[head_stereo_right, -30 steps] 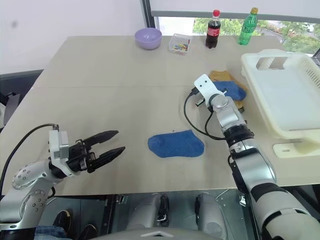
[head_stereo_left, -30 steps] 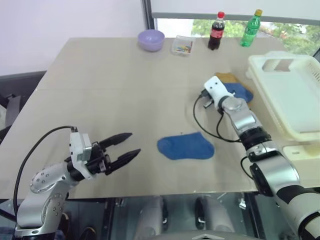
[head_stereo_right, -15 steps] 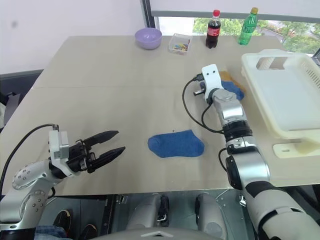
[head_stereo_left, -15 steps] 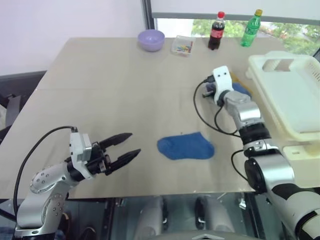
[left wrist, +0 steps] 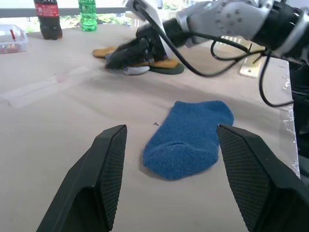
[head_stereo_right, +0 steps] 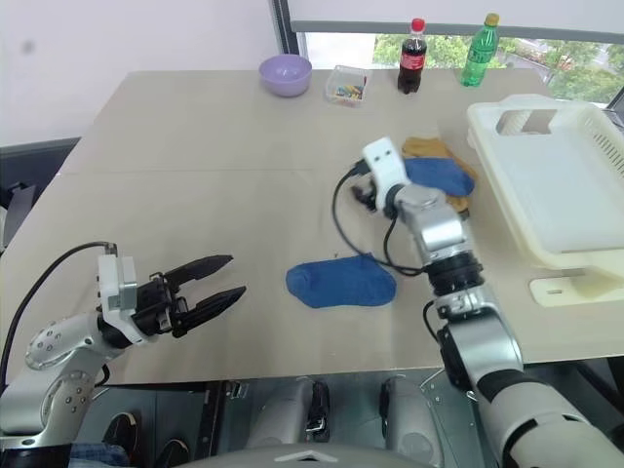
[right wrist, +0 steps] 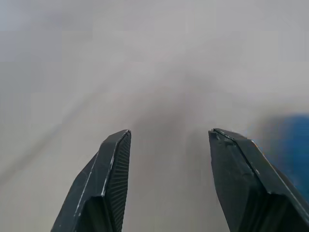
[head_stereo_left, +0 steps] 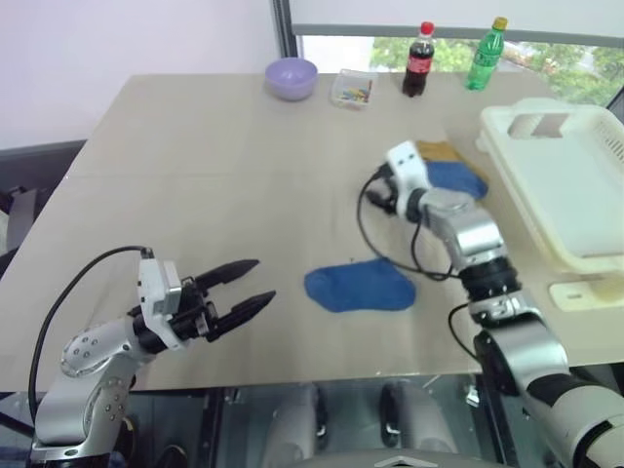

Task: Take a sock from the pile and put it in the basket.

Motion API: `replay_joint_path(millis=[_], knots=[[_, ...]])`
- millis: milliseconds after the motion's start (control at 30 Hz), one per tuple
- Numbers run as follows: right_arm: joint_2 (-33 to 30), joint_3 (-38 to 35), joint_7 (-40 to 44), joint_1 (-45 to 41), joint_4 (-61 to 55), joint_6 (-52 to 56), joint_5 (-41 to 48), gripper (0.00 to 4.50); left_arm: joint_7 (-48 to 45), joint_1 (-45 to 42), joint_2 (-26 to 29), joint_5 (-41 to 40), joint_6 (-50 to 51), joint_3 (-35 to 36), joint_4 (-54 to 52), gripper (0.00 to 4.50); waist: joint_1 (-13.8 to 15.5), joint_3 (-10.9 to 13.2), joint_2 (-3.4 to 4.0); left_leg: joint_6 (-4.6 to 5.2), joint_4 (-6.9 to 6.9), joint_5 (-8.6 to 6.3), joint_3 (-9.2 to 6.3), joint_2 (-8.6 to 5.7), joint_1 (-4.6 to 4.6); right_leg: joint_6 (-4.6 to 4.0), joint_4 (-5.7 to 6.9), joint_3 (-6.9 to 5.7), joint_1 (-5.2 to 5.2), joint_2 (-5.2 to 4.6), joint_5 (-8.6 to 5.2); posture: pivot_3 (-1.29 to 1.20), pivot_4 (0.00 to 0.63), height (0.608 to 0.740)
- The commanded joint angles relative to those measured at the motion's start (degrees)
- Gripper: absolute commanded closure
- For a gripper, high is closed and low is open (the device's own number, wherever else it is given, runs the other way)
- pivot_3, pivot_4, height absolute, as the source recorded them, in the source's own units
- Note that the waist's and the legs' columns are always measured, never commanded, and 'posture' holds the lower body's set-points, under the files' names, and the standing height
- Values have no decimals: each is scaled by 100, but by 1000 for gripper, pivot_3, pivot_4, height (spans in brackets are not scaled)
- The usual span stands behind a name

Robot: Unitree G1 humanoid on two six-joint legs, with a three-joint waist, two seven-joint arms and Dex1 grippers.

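The right tool (right wrist: 166, 181), drawn back from the pile (head_stereo_right: 437, 173) with jaws now spread and empty, is aimed at the bare worktop left of the pile, short of the basket (head_stereo_left: 570, 185), while the left tool (head_stereo_left: 249, 290) is held spread.

sock (head_stereo_left: 359, 288) royal blue, plain; basket (head_stereo_left: 570, 185) cream-white
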Motion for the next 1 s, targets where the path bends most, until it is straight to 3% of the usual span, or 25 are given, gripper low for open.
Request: replay_joint_path(millis=[33,167,600,700,767,833,1000], knots=[[-80,-27,-415,-181,-171,-346,-286,1901,-1,2,-9,-13,-66,8,-149,1329,30,0,0,0,1,0,-1,-2,0,0,0,0,0,-1,0,0,150,733],[-389,151,-800,-412,215,-1001,-820,1901,-5,-7,-16,-6,-65,1,-140,1329,48,0,0,0,4,0,-1,-5,-1,0,0,-1,0,-4,0,0,150,733],[-472,38,-1057,-673,1512,-1637,-1096,1901,19,-6,-53,21,-84,-17,-145,1329,-76,-1,-1,-1,2,1,5,-1,0,-1,0,5,-1,2,1,0,150,733],[-497,36,-1119,-738,1692,-1727,-1154,2688,28,-3,-55,26,-82,-13,-150,1329,-93,-1,-1,-1,2,1,6,-1,1,-1,0,6,-2,2,1,0,150,733],[-508,27,-1171,-755,1762,-1787,-1183,3746,31,7,-61,26,-87,-10,-155,1329,-97,-1,-1,-1,2,1,6,-1,2,-1,1,7,-2,2,1,0,150,733],[-497,-26,-1211,-775,1773,-1820,-1163,4392,36,5,-63,29,-86,-11,-154,1329,-98,-1,-1,-1,2,1,5,-1,2,-1,1,7,-2,2,1,0,150,733],[-480,-63,-1226,-801,1748,-1829,-1155,4392,33,-2,-68,28,-85,-19,-153,1329,-97,-1,-1,-1,2,1,6,-1,1,-1,1,8,-2,2,1,0,150,733]])
